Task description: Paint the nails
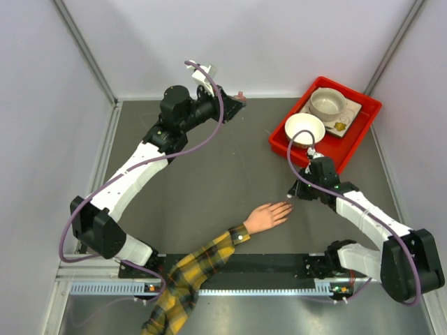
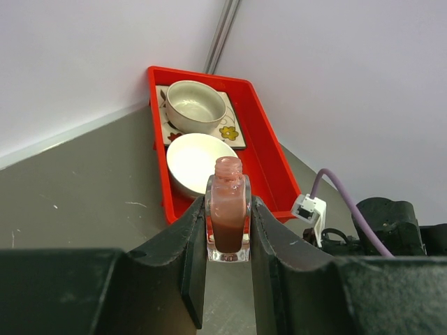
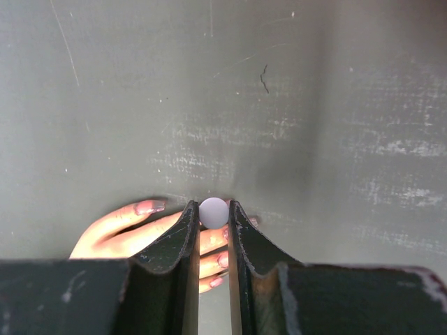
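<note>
Left gripper [image 1: 236, 100]: far centre, high above the table [image 1: 209, 174], its 2 fingers clenched on the nail-polish bottle [image 2: 228, 209].
Nail-polish bottle: upright, uncapped, holding brownish-pink liquid (the neck is open at the top).
Right gripper [image 1: 291, 194]: near right, clamped on a white knob [image 3: 214, 212]. Whatever is below the knob is hidden by the fingers.
Mannequin hand [image 1: 267, 216]: lies flat at near centre, fingers pointing right towards the right gripper, which is just beside its fingertips.
Nails [image 3: 149, 206]: in the right wrist view they sit directly beneath and beside the jaws. At least 3 show a pinkish tint.
Plaid sleeve [image 1: 192, 269]: runs from the wrist to the near left edge.
Red tray [image 1: 369, 106]: far right, holding 2 white bowls.
</note>
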`<state>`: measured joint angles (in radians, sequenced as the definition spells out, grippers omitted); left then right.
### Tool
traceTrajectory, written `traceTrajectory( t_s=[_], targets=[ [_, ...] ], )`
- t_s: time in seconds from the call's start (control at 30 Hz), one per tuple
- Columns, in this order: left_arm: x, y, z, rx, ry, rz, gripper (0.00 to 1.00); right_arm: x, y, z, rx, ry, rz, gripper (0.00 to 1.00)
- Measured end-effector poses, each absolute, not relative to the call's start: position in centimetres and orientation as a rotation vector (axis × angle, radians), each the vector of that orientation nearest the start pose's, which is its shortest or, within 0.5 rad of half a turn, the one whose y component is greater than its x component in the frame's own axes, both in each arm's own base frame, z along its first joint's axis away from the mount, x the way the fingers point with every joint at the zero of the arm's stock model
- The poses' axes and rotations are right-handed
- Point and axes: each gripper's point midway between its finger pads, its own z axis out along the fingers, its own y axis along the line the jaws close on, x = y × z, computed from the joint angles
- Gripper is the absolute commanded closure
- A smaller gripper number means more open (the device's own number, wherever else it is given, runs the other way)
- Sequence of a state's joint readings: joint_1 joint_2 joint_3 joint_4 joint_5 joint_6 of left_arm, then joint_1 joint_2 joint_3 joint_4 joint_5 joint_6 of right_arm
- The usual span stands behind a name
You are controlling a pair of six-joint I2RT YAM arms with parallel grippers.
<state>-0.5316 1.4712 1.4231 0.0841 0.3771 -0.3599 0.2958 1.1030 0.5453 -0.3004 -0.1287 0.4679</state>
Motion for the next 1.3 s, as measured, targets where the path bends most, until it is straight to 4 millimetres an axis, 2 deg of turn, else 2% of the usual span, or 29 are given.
traceTrajectory(
  t_s=[0.47, 1.3],
  targets=[
    [36.9, -30.8, 39.4, 0.447, 1.560, -0.990, 1.00, 24.6, 11.9, 4.9, 0.156, 2.525, 0.481, 1.00],
    [37.1, -30.5, 39.5, 0.442, 1.555, -0.985, 1.00, 24.8, 11.2, 4.6, 0.199, 2.527, 0.431, 1.00]
  ],
)
